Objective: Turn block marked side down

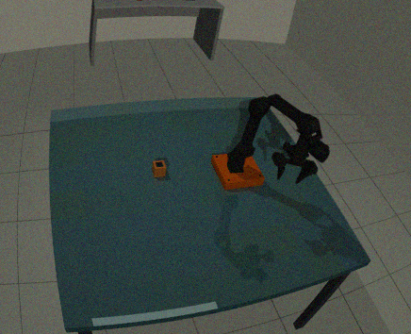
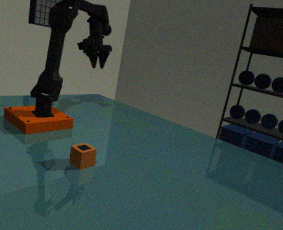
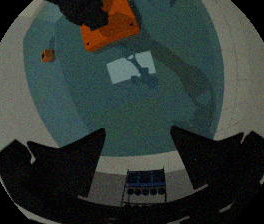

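The orange block (image 1: 159, 172) (image 2: 82, 160) (image 3: 47, 56) rests flat on the teal table (image 1: 124, 245) (image 2: 144, 195) (image 3: 128, 117). Its marked side, with a dark square (image 1: 159, 164) (image 2: 84, 147), faces up. My gripper (image 1: 288, 181) (image 2: 98, 67) (image 3: 138, 131) is open and empty. It hangs high above the table, on the other side of the arm's base from the block in the top view, fingertips pointing down. Nothing touches the block.
The arm's orange base (image 1: 243, 180) (image 2: 50, 125) (image 3: 110, 37) stands on the table between the block and the gripper in the top view. A pale strip (image 1: 155, 314) lies along the table's near edge. A shelf rack (image 2: 235, 73) (image 3: 145, 186) stands beyond the table.
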